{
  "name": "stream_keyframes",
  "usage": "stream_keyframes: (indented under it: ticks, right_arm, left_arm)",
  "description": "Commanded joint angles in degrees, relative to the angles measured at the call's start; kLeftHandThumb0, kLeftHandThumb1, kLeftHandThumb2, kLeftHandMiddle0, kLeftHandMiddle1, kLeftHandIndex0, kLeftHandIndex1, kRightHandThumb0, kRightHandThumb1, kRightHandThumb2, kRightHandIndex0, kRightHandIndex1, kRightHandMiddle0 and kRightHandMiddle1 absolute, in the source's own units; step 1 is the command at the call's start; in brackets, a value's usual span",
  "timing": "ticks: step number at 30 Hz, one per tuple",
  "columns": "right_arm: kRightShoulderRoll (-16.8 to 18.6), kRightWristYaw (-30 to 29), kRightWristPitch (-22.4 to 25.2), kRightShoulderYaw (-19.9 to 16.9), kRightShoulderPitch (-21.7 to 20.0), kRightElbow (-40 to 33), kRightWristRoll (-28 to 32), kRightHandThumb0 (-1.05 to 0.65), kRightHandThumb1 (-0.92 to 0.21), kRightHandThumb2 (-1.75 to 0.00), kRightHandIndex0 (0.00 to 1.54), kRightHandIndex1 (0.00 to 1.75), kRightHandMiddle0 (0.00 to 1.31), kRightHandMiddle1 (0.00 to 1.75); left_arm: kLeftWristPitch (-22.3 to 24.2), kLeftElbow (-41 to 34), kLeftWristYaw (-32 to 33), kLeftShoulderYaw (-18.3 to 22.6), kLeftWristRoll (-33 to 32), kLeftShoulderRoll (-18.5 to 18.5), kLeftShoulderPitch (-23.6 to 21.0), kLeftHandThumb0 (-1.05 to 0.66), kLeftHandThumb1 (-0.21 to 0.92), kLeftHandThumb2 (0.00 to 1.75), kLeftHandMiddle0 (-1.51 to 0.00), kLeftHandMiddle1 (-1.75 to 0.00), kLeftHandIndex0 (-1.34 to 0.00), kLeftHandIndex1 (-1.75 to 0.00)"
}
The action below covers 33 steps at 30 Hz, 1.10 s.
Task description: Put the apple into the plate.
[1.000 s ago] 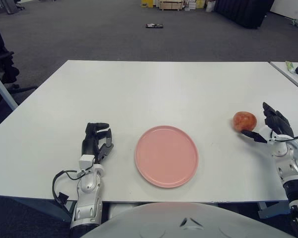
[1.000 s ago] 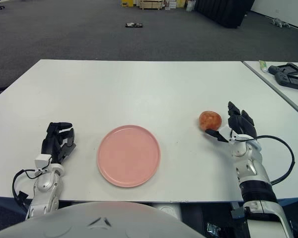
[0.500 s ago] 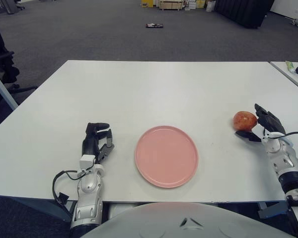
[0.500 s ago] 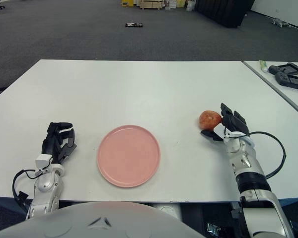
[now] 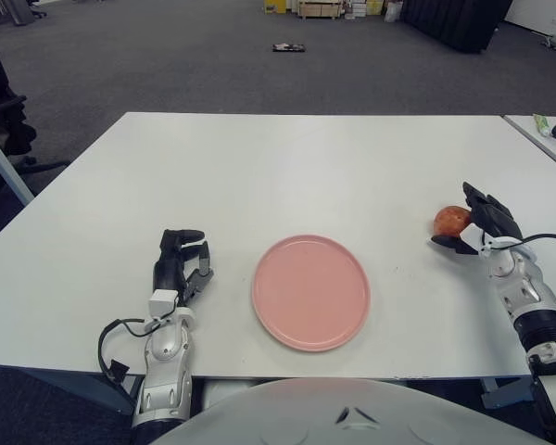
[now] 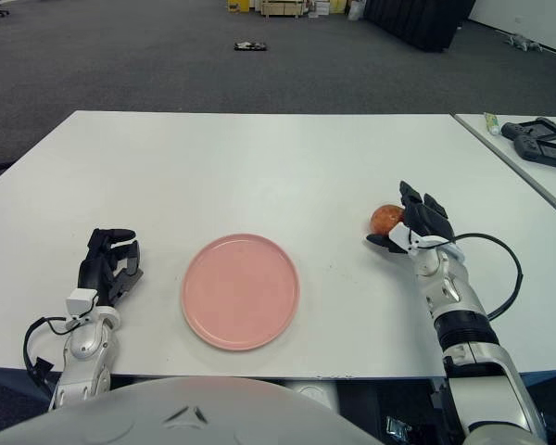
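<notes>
The red-orange apple sits on the white table at the right, well clear of the empty pink plate near the front middle. My right hand is cupped against the apple's right side. Its fingers reach up over the top and its thumb lies in front and below; they are still spread, not clamped. The apple stays on the table, its right half hidden by the hand. My left hand shows left of the plate, fingers curled, holding nothing.
A second table stands close on the right, with a black device and a small green-white tube on it. My table's front edge runs just below the plate. Grey carpet lies beyond.
My right hand has moved left and forward from beside the apple to wrap around it, thumb sliding under its front. Apple, plate and left hand have stayed put.
</notes>
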Motion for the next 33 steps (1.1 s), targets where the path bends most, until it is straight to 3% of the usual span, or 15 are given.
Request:
stream_keyframes:
  ticks: [1, 15, 33]
  right_arm:
    - [-1.2, 0.4, 0.2, 0.8, -2.3, -1.2, -1.1, -1.05, -0.69, -0.36, 0.0, 0.0, 0.0, 0.0]
    - [-1.9, -0.4, -1.6, 1.9, -4.6, -2.3, -2.4, -1.05, -0.7, -0.36, 0.0, 0.0, 0.0, 0.0]
    - [-1.4, 1.9, -4.3, 1.2, -6.2, -0.7, 0.4, -1.05, -0.69, -0.36, 0.0, 0.0, 0.0, 0.0]
  left_arm:
    - [0.4, 1.3, 0.4, -0.1, 0.1, -0.3, 0.4, -0.36, 0.8, 0.71, -0.44, -1.53, -0.27, -1.75]
    - [0.7, 1.3, 0.3, -0.1, -0.2, -0.5, 0.5, -0.36, 0.79, 0.72, -0.41, -1.54, -0.27, -1.75]
    - [0.7, 0.9, -0.1, 0.2, -1.0, -0.9, 0.9, -0.36, 0.83, 0.65, -0.4, -1.56, -0.24, -1.75]
